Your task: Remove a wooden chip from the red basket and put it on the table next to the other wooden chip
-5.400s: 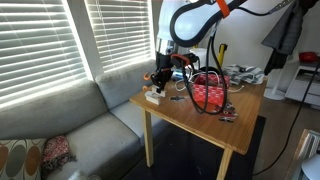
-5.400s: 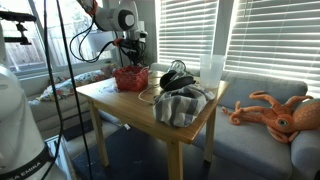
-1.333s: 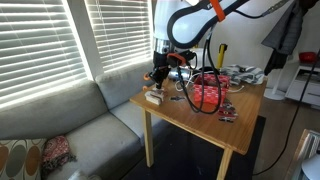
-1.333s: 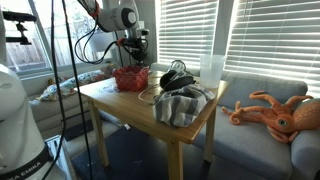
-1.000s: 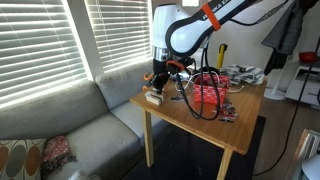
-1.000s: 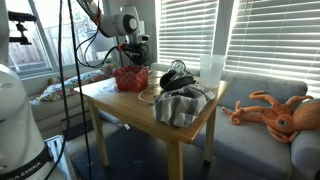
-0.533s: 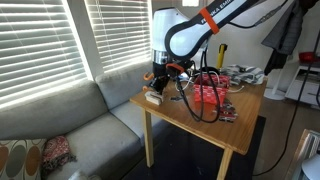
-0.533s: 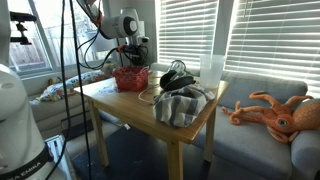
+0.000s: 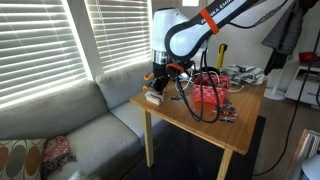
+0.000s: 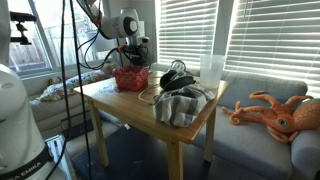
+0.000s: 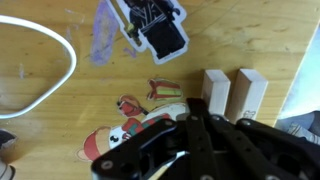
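The red basket (image 9: 208, 93) stands on the wooden table (image 9: 190, 122); it also shows in an exterior view (image 10: 130, 78) on the table's far end (image 10: 125, 105). Two pale wooden chips lie side by side near the table's corner (image 9: 154, 97). The wrist view shows them as one chip (image 11: 215, 90) and the other wooden chip (image 11: 251, 93) right beside it. My gripper (image 9: 157, 85) hangs just above the chips, beside the basket, and in the wrist view (image 11: 195, 118) its black fingers look closed together with nothing between them.
A black figure sticker and a white cable (image 11: 55, 50) lie on the table near colourful stickers (image 11: 125, 128). Grey cloth (image 10: 180, 105), headphones (image 10: 177, 77) and a cup (image 10: 211, 68) sit on the table. A grey sofa (image 9: 70, 130) adjoins it, with an orange octopus toy (image 10: 275, 110) on it.
The arm's upper links have shifted slightly; the gripper stays over the two chips at the table's corner. The basket has not moved, but one chip has been set down beside the other.
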`<state>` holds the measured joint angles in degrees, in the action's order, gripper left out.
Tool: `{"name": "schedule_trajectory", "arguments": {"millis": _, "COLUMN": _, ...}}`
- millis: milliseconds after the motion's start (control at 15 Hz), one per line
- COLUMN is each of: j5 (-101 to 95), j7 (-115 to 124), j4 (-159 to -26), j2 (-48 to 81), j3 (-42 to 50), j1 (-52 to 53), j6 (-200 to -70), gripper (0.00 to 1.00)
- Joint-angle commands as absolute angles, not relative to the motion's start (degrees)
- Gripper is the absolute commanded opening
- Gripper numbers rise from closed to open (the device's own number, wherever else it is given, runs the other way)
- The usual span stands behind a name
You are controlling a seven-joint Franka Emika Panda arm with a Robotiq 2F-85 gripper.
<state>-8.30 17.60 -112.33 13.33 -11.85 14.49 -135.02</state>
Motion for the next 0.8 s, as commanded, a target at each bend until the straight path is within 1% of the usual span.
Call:
{"name": "schedule_trajectory", "arguments": {"millis": 0, "j5": -8.42, "j7": 17.38, "j4": -111.94, "j2": 13.74, "j3": -11.22, "j1": 15.47, "j6": -135.93, "gripper": 0.00}}
{"name": "schedule_trajectory", "arguments": {"millis": 733, "j5": -10.22, "j7": 19.26, "j4": -112.54, "j2": 11.85, "j3": -10.36, "j1": 15.74, "j6": -135.12, "gripper": 0.00}}
